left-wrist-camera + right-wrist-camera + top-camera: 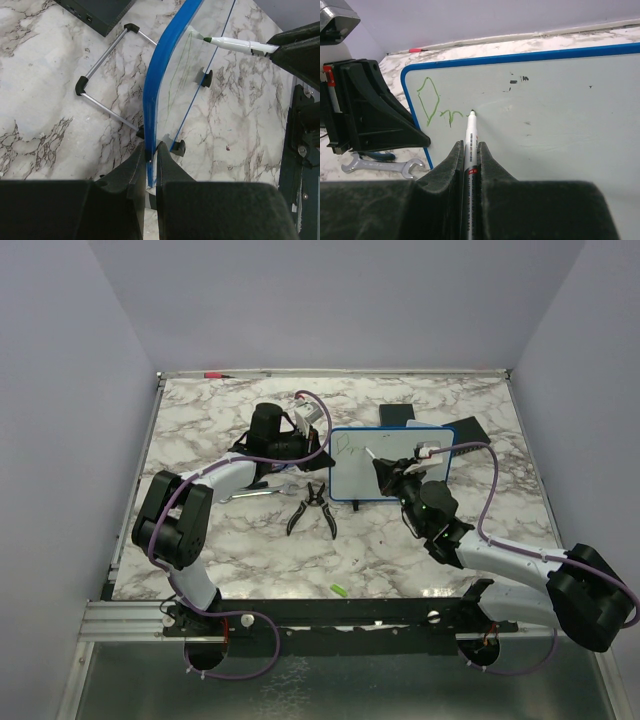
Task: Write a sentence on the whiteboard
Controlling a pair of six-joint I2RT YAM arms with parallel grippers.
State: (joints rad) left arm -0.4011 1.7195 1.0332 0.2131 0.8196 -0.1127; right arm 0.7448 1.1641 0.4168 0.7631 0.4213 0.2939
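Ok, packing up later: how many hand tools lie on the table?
2: pliers in front of the whiteboard's near-left corner; a wrench to their left, by the left arm. A blue-handled thing beside the wrench may be a third.

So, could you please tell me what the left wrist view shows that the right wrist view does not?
Only the left wrist: the whiteboard's black feet, a wire stand and a dark box. Only the right wrist: a wrench and a red object by the wall. Both: the whiteboard, the green marker and the green scrawl.
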